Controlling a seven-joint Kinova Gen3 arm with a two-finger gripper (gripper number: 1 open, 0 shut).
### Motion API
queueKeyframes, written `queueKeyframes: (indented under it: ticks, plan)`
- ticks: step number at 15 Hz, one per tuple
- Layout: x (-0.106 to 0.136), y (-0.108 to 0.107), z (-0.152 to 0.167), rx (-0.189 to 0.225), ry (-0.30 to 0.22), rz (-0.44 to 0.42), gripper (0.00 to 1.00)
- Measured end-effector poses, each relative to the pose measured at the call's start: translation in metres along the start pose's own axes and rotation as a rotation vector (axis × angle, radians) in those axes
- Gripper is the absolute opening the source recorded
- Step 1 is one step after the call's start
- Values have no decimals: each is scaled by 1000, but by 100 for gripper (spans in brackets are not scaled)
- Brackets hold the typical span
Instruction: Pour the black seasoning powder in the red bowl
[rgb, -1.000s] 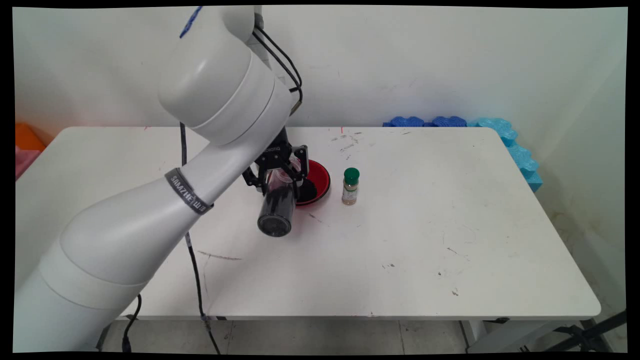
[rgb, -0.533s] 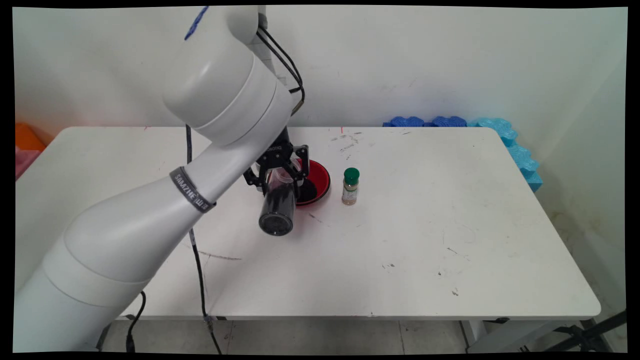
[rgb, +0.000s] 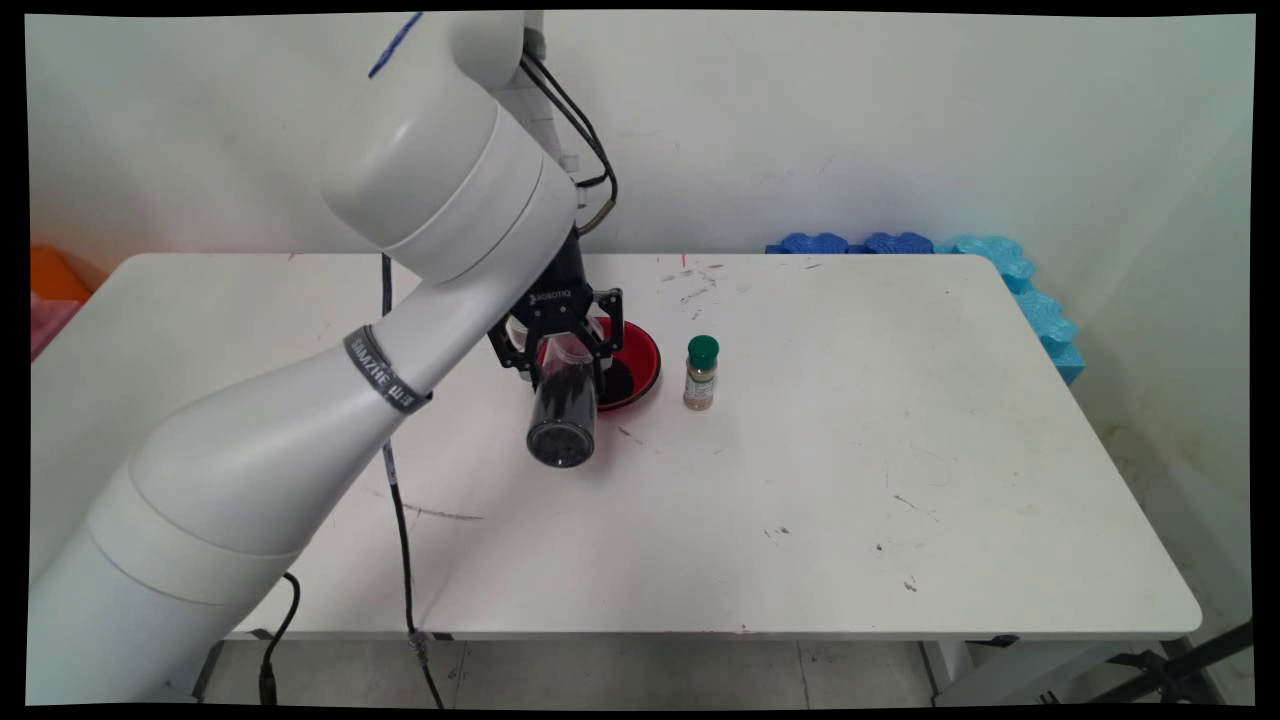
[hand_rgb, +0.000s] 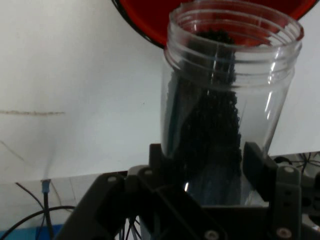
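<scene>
Clamped between the fingers of the gripper (rgb: 562, 352): a clear jar (hand_rgb: 227, 110) of black grains, tipped on its side, open mouth just over the red bowl (rgb: 638, 362) beyond the jaws. Farther off past the bowl, upright on the table (rgb: 900, 440): a green-capped spice bottle (rgb: 701, 373).

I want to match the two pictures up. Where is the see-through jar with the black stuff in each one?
Main view: the clear jar is left of centre, tipped on its side in the gripper, its base toward the camera.
Hand view: the clear jar fills the middle and right, between the gripper's fingers, open mouth at the top.
Shared landmark: the red bowl, just beyond the jar's mouth; in the hand view at the top edge.
</scene>
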Motion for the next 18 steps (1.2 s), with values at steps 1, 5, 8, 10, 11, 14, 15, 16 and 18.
queueKeyframes:
  ticks: [1,5,8,10,11,14,15,16,18]
  plan:
    - [1,1,0,2,-3,-5,0]
    - [2,3,1,9,-12,-18,0]
    - [1,4,2,19,-22,-28,0]
    - [0,4,3,26,-29,-33,0]
    - [0,4,3,29,-32,-35,0]
    - [-3,3,3,38,-42,-42,0]
    - [-3,3,3,40,-44,-45,0]
    - [-4,3,3,42,-47,-47,0]
    - [-5,4,2,47,-54,-54,0]
